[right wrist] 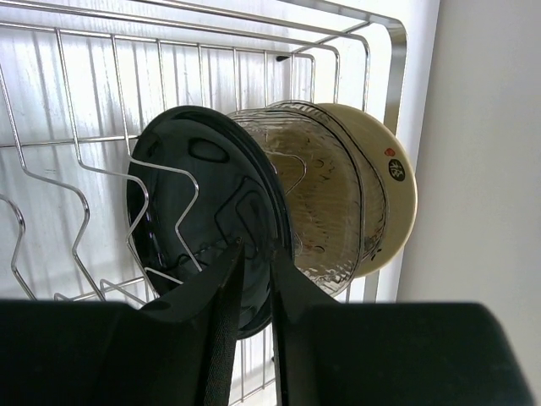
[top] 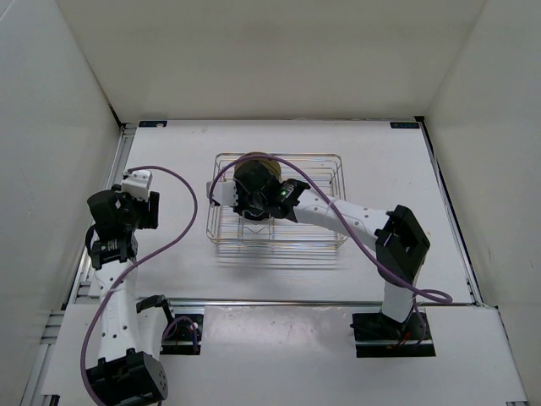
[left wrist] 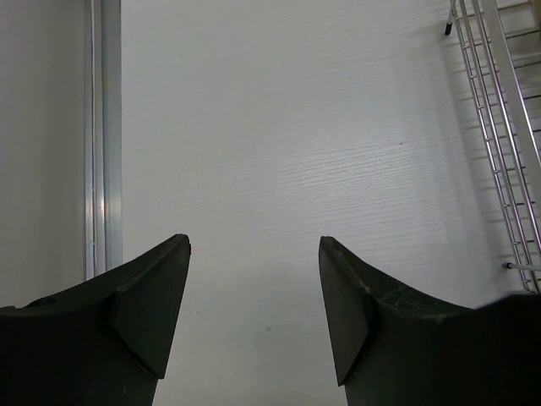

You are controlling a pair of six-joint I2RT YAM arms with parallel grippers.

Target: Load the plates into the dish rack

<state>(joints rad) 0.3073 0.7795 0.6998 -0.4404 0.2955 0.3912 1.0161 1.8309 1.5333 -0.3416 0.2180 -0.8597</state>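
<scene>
The dish rack is a chrome wire basket on the table. At its left end, plates stand on edge among the zigzag prongs. The glossy black plate is nearest. Behind it come a translucent speckled plate and a tan-yellow plate. My right gripper reaches into the rack, its jaws a narrow gap apart astride the black plate's lower rim. My left gripper hangs open and empty over bare table, left of the rack.
An aluminium rail runs along the table's left edge, close to the left arm. White walls enclose the table on three sides. The rack's left wall shows at the right of the left wrist view.
</scene>
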